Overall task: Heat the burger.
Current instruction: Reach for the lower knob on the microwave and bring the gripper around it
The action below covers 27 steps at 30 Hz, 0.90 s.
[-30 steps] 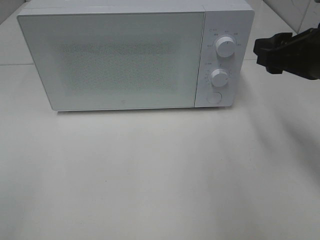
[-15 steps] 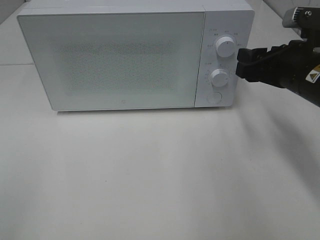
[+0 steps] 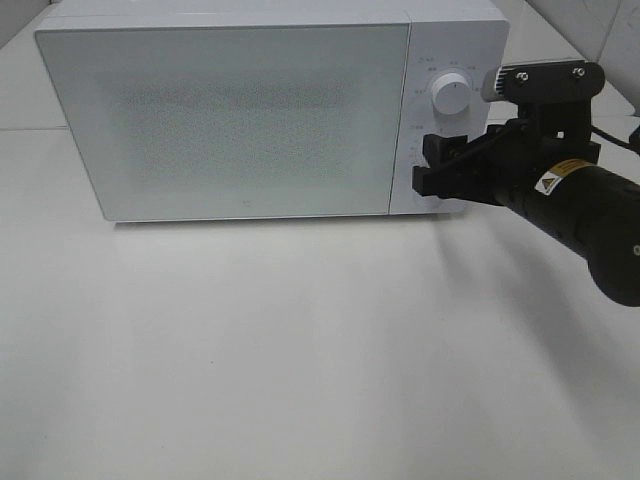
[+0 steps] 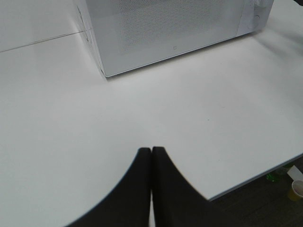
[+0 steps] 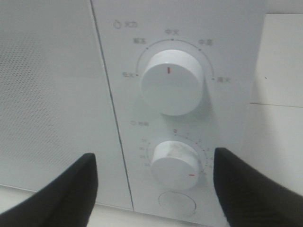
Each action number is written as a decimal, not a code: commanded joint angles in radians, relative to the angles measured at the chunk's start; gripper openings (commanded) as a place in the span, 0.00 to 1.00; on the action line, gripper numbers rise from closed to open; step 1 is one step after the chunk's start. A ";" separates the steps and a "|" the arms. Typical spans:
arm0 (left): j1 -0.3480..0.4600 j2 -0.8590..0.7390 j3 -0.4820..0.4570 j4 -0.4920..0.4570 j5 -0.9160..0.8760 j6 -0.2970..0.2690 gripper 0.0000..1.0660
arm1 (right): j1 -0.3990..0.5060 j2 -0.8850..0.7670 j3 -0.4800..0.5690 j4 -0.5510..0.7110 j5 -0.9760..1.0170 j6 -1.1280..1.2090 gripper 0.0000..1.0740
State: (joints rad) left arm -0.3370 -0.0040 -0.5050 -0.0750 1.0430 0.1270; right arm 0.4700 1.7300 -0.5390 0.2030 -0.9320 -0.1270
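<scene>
My right pincer [image 3: 428,165] [image 5: 154,163] is spread wide in front of the microwave's [image 3: 240,120] control panel [image 3: 470,60], which is at the right end of the oven. It is level with the lower knob [image 5: 174,163], with one black tip on each side of it. White panel shows between each tip and the knob, so I am gripping nothing. The red mark on that knob points low and to the right. The upper knob [image 3: 451,96] [image 5: 171,81] has its red mark straight up. A round button [image 5: 177,203] sits just under the lower knob.

My left pincer [image 4: 151,156] is pressed together with nothing in it. It hangs over the bare near part of the white table [image 3: 300,350], well apart from the oven.

The microwave stands at the far side of the table with its pale, dotted door [image 3: 230,115] shut flat. I cannot see through the door. The burger shows in none of my views, so I cannot tell where it is.
</scene>
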 commanded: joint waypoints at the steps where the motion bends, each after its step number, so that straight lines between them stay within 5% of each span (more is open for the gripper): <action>1: 0.000 -0.020 0.001 -0.004 0.000 0.001 0.00 | 0.014 0.015 -0.011 0.015 -0.050 -0.017 0.62; 12: 0.000 -0.020 0.001 -0.004 0.000 0.001 0.00 | 0.012 0.181 -0.011 0.021 -0.342 -0.017 0.62; 27: 0.000 -0.020 0.002 -0.004 0.000 0.001 0.00 | 0.006 0.266 -0.088 0.063 -0.344 -0.017 0.62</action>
State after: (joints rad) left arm -0.3370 -0.0040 -0.5050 -0.0750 1.0430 0.1270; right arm 0.4790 1.9990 -0.6110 0.2590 -1.2090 -0.1380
